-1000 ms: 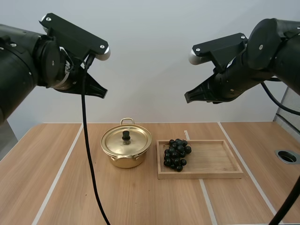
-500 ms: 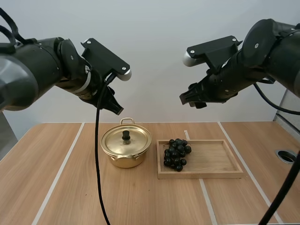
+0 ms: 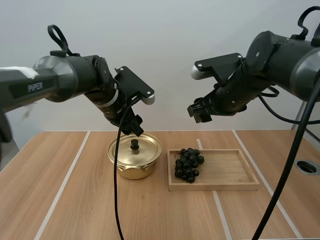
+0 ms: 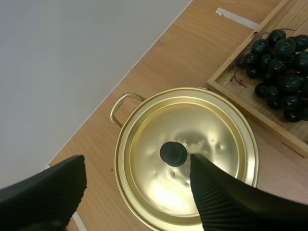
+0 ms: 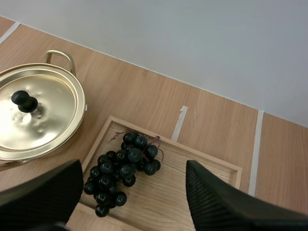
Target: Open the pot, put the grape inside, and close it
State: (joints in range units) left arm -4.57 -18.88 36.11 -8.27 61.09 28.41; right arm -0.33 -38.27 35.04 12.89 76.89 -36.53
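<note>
A gold pot (image 3: 135, 159) stands on the table with its lid on, black knob (image 3: 134, 144) up. My left gripper (image 3: 133, 128) hovers just above and behind it. In the left wrist view that gripper (image 4: 137, 161) is open, its fingers (image 4: 48, 192) standing wide apart over the lid (image 4: 202, 139) and its knob (image 4: 173, 153). A bunch of dark grapes (image 3: 188, 164) lies at the left end of the wooden tray (image 3: 225, 172). My right gripper (image 3: 200, 112) hangs high above the tray. In the right wrist view it (image 5: 134, 166) is open over the grapes (image 5: 120, 168), with the pot (image 5: 43, 120) beside them.
The tray sits right of the pot, almost touching it. White tape lines (image 3: 62, 187) run across the wooden table. A round hole (image 3: 306, 166) is set into the table near its right edge. Bare wood lies in front of the pot and tray.
Both grippers have gone from shut to open. The left arm swung down and right to just above the pot. The right arm came down and slightly left, above the tray.
</note>
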